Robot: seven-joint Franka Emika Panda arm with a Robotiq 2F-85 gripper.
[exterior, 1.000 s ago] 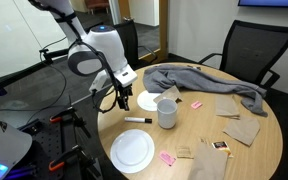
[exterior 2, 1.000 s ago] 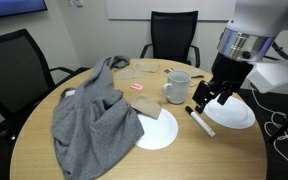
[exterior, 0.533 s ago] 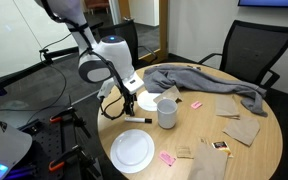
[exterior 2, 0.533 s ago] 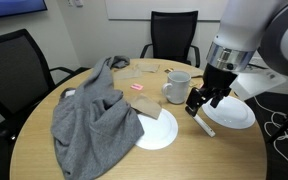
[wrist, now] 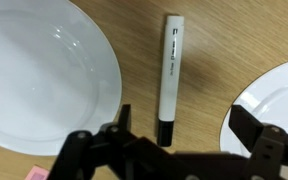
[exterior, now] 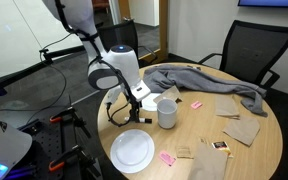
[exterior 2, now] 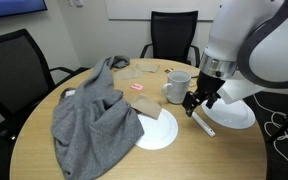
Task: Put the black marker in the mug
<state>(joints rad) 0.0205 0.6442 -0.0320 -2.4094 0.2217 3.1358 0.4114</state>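
The black marker lies flat on the wooden table between two white plates. In the wrist view it has a whitish barrel and a black end near my fingers. It also shows in an exterior view. The mug, light grey-white, stands upright just beyond it and shows in both exterior views. My gripper is open and empty. It hangs low right above the marker's black end, with a finger on each side. It shows in both exterior views.
White plates lie on either side of the marker. A grey cloth is heaped across the table. Brown paper pieces and a pink bit lie beyond the mug. Black chairs ring the table.
The arm has swung in over the table and lowered. The open gripper has moved down to just above the marker. The marker, mug and plates have not moved.
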